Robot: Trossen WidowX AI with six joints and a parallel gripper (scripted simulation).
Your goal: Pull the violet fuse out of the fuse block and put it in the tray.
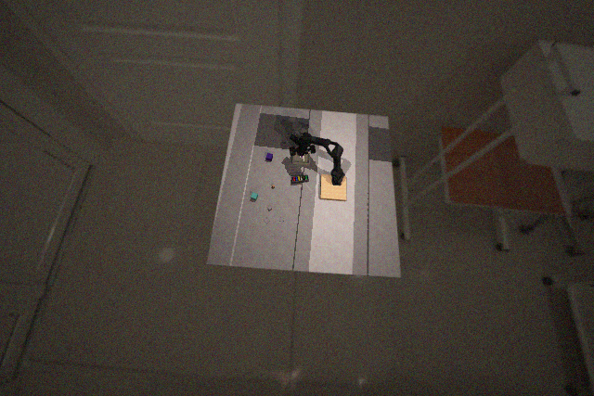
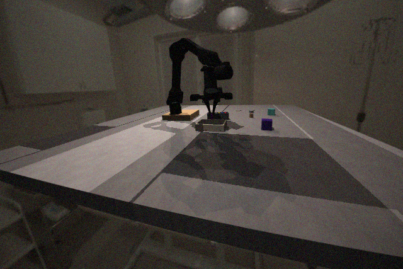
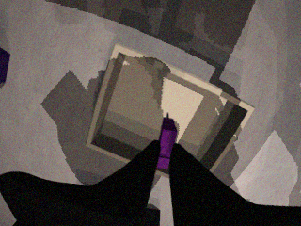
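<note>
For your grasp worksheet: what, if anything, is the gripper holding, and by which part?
The gripper is shut on the violet fuse, pinching its upper end; the lower end points down over the tray.

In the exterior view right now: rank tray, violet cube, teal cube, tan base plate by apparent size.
1. Tan base plate, though the arm hides part of it.
2. Tray, close behind it in width.
3. Violet cube.
4. Teal cube, which sits farther from the camera, so its true size may match the violet cube's.
</note>
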